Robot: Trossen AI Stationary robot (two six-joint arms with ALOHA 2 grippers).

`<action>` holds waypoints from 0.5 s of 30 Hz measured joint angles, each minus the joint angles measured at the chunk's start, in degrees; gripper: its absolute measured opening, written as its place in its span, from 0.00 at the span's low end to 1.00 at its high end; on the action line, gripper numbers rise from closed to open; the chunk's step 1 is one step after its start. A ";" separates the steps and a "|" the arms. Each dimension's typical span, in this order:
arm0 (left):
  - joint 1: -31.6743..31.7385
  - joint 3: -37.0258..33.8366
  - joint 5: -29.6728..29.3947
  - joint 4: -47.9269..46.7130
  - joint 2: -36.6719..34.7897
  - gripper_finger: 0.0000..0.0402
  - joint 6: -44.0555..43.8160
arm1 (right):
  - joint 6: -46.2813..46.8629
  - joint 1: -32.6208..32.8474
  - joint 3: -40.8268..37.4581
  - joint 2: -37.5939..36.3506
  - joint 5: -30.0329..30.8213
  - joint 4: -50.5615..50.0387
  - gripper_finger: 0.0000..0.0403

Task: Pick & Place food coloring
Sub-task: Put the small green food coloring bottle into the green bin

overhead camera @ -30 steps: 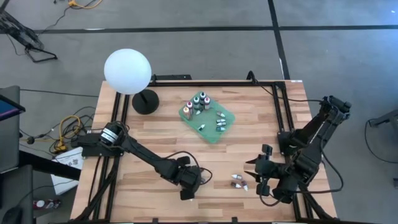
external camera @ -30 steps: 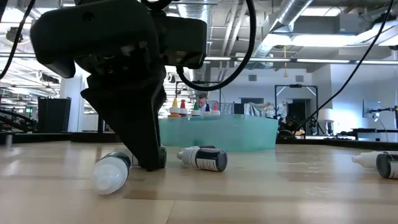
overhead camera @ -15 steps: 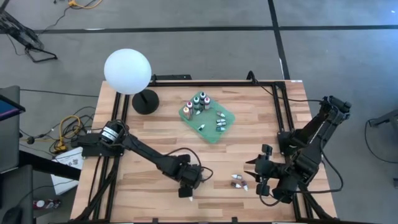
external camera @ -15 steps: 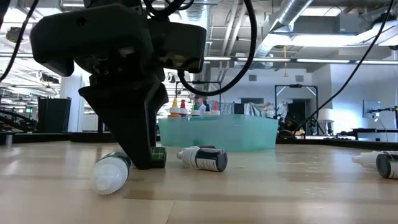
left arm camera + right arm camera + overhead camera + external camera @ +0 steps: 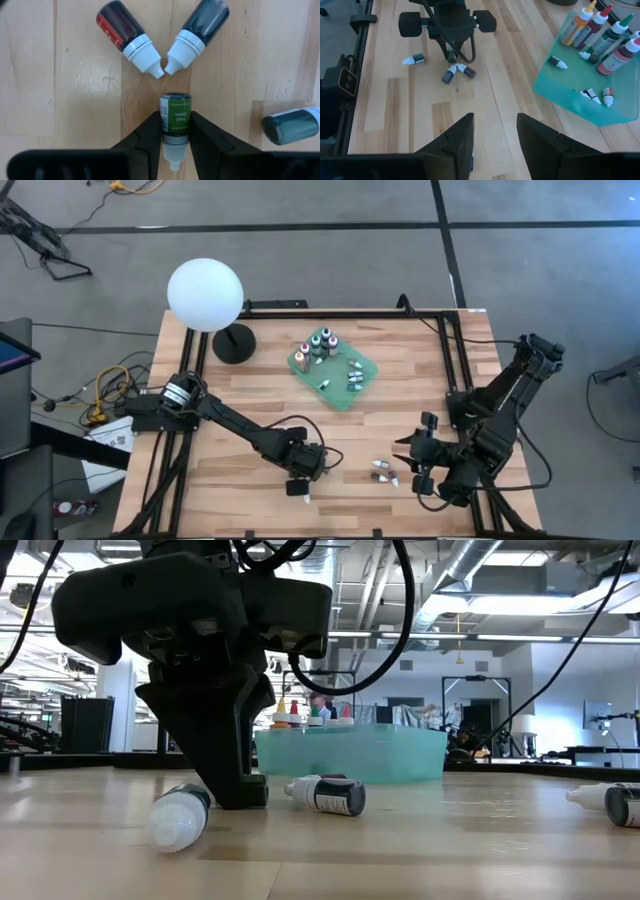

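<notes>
My left gripper stands near the table's front edge, pointing steeply down and shut on a small green-labelled food coloring bottle that lies on the wood. Just beyond it lie a red bottle and a dark teal bottle, their white tips almost meeting. Another dark bottle lies off to the side. Three small bottles lie in front of my right gripper, which hangs open above the table's front right. The green tray holds several upright and lying bottles. My left gripper pinches the green bottle between its two fingers, on the two long sides of its body next to the white cap. The fingers come from above, pointing steeply down, and lie across the bottle. The bottle lies flat on the table.
A white globe lamp on a black base stands at the back left. In the low view a white-capped bottle and a dark bottle lie either side of the left gripper, with another at far right. Bare wood lies between tray and gripper.
My left gripper has turned a little over the small green bottle and its fingers have closed in on it. The bottle still lies on the table. The right arm has kept still.
</notes>
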 joint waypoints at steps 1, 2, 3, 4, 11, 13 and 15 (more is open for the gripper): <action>0.00 0.00 0.00 0.02 0.00 0.20 0.00 | 0.00 0.00 0.00 0.00 0.00 0.00 0.35; 0.00 -0.02 -0.04 0.04 0.00 0.21 0.00 | 0.00 0.00 0.00 0.00 0.00 0.00 0.35; 0.00 -0.02 -0.13 0.04 0.01 0.22 0.11 | 0.00 0.00 0.00 0.00 0.00 0.00 0.35; 0.00 -0.02 -0.16 0.07 0.02 0.22 0.42 | 0.00 0.00 0.00 0.00 0.00 0.00 0.35; 0.01 4.93 -0.42 -4.79 0.73 0.19 5.33 | 0.00 0.00 0.00 0.00 0.00 0.00 0.35; 0.04 7.78 -0.51 -7.83 0.76 0.19 7.29 | 0.00 0.00 0.00 0.00 0.00 0.01 0.34; 0.19 11.08 -1.74 -10.13 0.60 0.19 8.65 | 0.00 0.00 0.00 0.00 0.00 0.00 0.34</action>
